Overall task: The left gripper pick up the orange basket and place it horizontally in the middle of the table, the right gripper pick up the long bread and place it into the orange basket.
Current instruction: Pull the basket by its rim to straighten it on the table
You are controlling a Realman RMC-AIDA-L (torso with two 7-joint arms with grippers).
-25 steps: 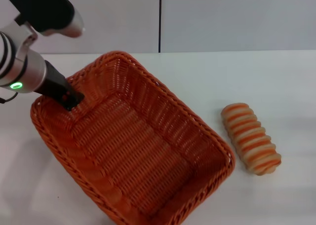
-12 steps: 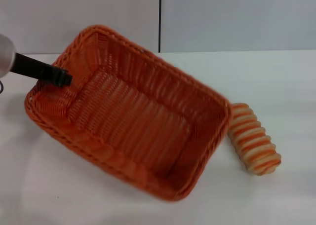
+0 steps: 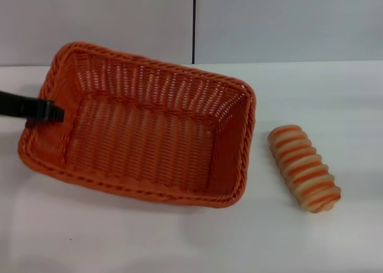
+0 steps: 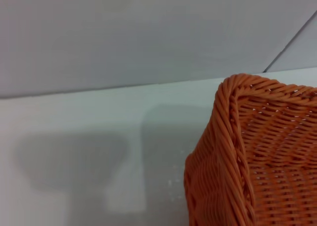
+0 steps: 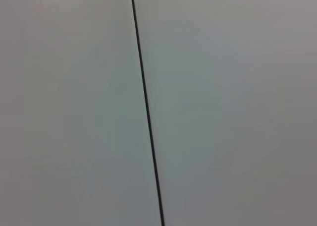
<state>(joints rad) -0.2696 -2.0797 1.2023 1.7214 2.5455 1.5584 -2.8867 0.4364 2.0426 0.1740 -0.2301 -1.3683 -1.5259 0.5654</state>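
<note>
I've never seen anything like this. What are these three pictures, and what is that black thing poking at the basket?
A two-armed robot took them. One camera sits on its head, looking down at a white table; the others sit on its wrists. The black thing is the left gripper, clamped on the near-left end wall of the orange basket. The left wrist camera shows that basket's corner close up. A striped long bread lies on the table to the basket's right. The right wrist camera sees only a wall.
</note>
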